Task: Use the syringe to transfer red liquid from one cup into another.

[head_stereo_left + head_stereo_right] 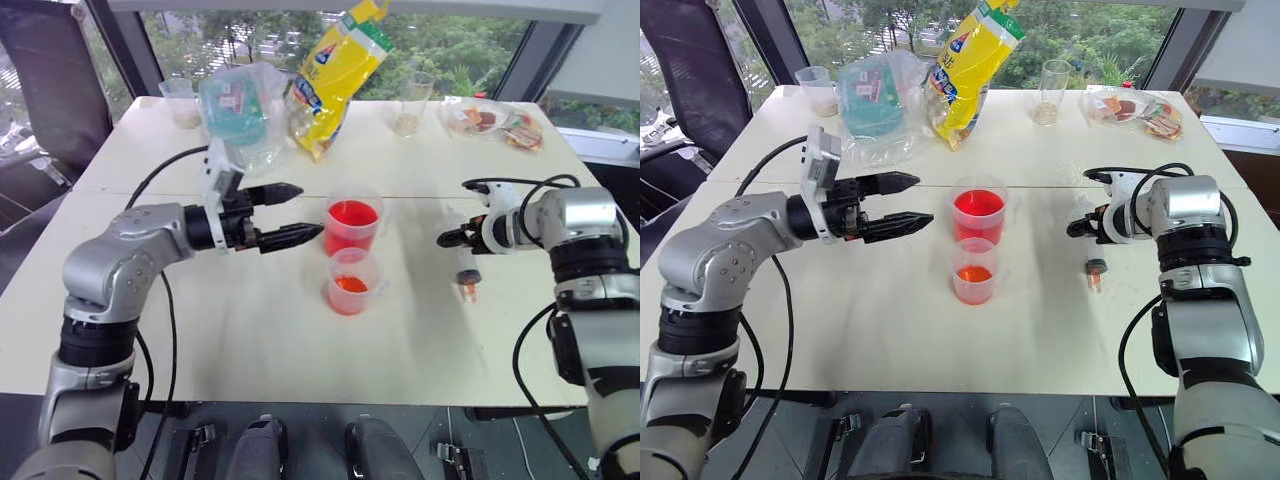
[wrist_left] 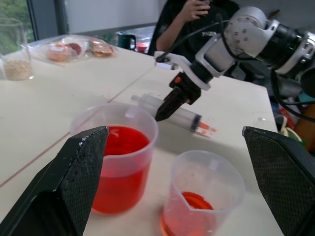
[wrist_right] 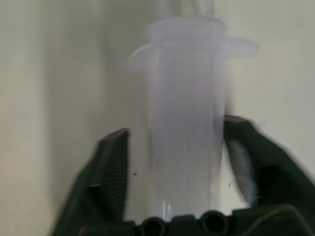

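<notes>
The syringe lies flat on the white table, right of the cups, its dark ring and orange tip towards me. My right gripper points down over its clear barrel; the fingers stand open on either side with a small gap. The larger cup holds deep red liquid. Just in front of it, the smaller cup has red liquid only low down. My left gripper hovers open and empty just left of the larger cup, pointing at it.
At the back of the table are a yellow bag, a clear bag with teal contents, two clear cups with beige contents and a snack packet. A person sits beyond the table's right side.
</notes>
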